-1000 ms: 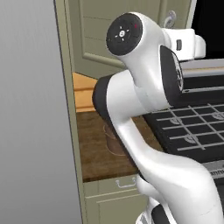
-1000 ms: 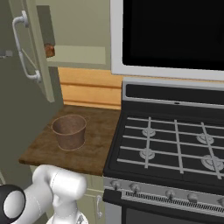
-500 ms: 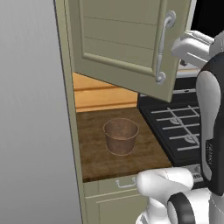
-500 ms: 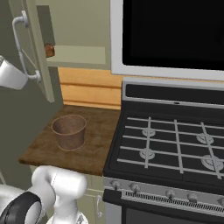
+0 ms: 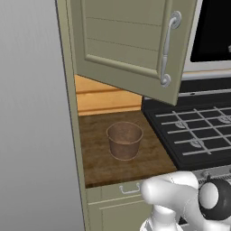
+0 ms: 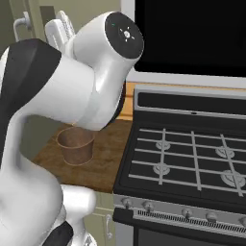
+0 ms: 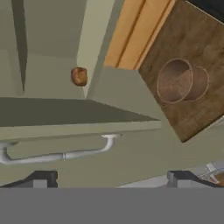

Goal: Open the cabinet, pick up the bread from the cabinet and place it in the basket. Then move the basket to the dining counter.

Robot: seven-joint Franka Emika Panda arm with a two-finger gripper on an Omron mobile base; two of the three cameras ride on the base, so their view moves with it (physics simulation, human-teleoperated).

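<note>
cabinet door open, so step one looks done; bread sits on the cabinet shelf, unpicked; basket empty on the short worktop; gripper fingers spread wide, holding nothing; pick, place, carry remain

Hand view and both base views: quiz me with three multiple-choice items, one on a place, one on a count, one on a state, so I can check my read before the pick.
1. Where is the basket?
A. on the stove
B. on the wooden worktop
C. inside the cabinet

2. How many things lie in the basket?
A. none
B. one
C. two

3. How does the cabinet door stand?
A. shut
B. swung open
C. taken off

Key: 1 B, it stands on the worktop left of the stove. 2 A, its inside is bare. 3 B, the bread shows inside.
</note>
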